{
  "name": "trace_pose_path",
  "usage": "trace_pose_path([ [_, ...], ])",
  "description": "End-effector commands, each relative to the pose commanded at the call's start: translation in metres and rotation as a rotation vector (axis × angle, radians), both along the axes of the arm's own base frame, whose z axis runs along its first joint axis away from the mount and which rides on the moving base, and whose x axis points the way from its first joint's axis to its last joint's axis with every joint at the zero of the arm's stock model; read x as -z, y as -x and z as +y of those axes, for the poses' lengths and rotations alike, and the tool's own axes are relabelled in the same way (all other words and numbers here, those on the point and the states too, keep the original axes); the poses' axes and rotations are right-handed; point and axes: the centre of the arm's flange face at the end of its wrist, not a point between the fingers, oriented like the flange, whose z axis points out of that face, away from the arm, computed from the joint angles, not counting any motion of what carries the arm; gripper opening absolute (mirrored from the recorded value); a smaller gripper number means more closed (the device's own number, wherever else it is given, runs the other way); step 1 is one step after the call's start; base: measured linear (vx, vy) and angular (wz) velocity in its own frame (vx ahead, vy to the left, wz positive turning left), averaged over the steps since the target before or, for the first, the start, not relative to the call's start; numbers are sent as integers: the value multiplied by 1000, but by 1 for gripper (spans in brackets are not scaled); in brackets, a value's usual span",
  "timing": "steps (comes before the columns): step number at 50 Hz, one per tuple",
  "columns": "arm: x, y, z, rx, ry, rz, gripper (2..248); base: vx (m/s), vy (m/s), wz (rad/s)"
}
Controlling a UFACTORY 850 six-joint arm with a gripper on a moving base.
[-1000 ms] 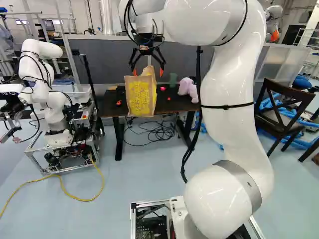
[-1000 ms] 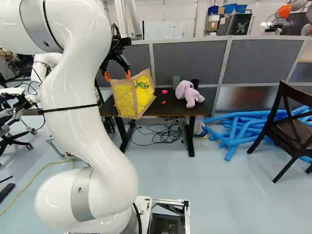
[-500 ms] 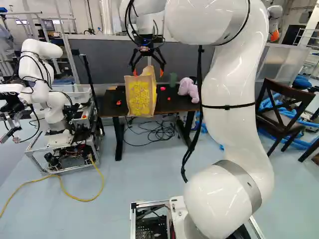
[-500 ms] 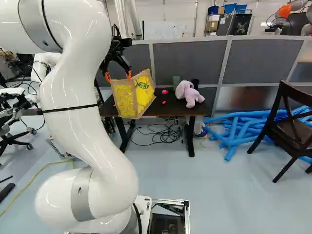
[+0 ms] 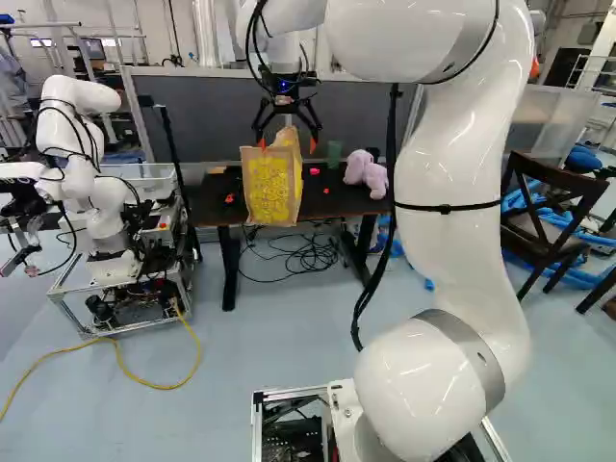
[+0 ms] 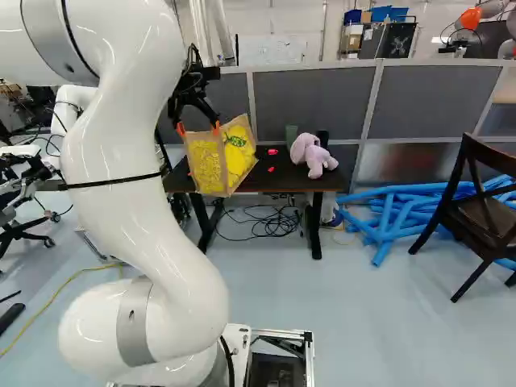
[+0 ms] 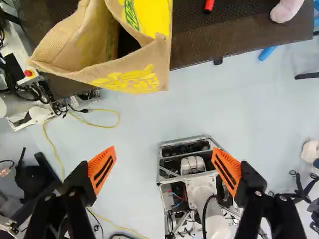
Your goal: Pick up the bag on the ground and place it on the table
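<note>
My gripper [image 5: 287,141] hangs above the floor in front of the dark table [image 5: 332,199], its two fingers wide apart. The tan bag with yellow print [image 5: 272,191] stands upright at the table's front edge, below the fingers in the left base view. In the wrist view nothing is between the fingertips of the gripper [image 7: 164,167], and the bag [image 7: 134,74] lies ahead of them with its mouth open. The bag's underside is hidden from view.
A pink plush toy [image 6: 313,156], a green cup [image 6: 291,135] and small red pieces share the table. Another robot [image 5: 101,202] stands at the left. Blue tubes [image 6: 391,218] and a dark chair [image 6: 476,210] are at the right.
The arm has barely moved, keeping the open gripper about where it was. The bag has stayed in place on the table.
</note>
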Motion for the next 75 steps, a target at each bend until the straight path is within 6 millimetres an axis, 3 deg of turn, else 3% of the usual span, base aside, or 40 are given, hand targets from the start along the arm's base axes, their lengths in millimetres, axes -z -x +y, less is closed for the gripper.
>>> trace_pose_path([
  [42,52,18,-33,-52,-59,-183,247,0,0,0],
  [75,114,59,-73,-102,-95,-411,247,0,0,0],
])
